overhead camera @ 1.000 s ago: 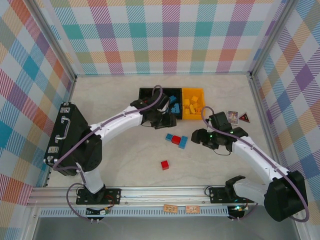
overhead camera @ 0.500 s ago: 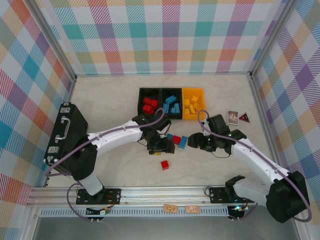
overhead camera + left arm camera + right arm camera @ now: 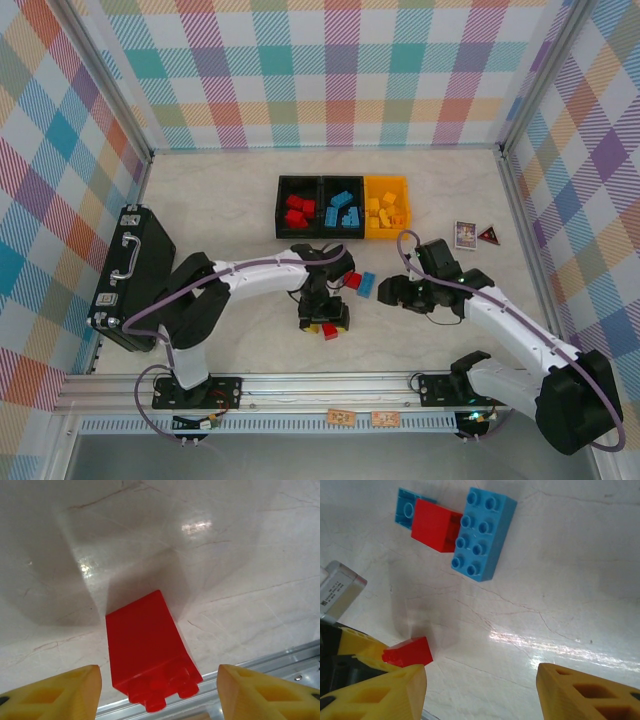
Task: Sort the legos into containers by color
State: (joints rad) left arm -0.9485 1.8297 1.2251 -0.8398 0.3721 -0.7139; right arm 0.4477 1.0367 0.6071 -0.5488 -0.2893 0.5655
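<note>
The containers (image 3: 343,180) stand in a row at the back: a black one with red legos, a black one with blue legos, a yellow one (image 3: 386,208) with yellow legos. A single red brick (image 3: 329,331) lies near the front edge. My left gripper (image 3: 325,322) stands open over it; the brick (image 3: 147,645) lies between the two fingertips, untouched, left gripper (image 3: 159,690). My right gripper (image 3: 393,293) is open and empty, right gripper (image 3: 480,690). Beyond it lie a blue oblong brick (image 3: 482,534), a red brick (image 3: 436,525) and a small blue brick (image 3: 407,507).
A large black case with a handle (image 3: 130,275) lies at the left. Two small cards (image 3: 465,234) lie at the right. An aluminium rail (image 3: 330,385) runs along the near edge, close in front of the single red brick. Plaid walls close in three sides.
The left arm swung from the containers back toward the near edge and came down over the single red brick, its jaws wider. The right gripper shifted slightly toward the front.
</note>
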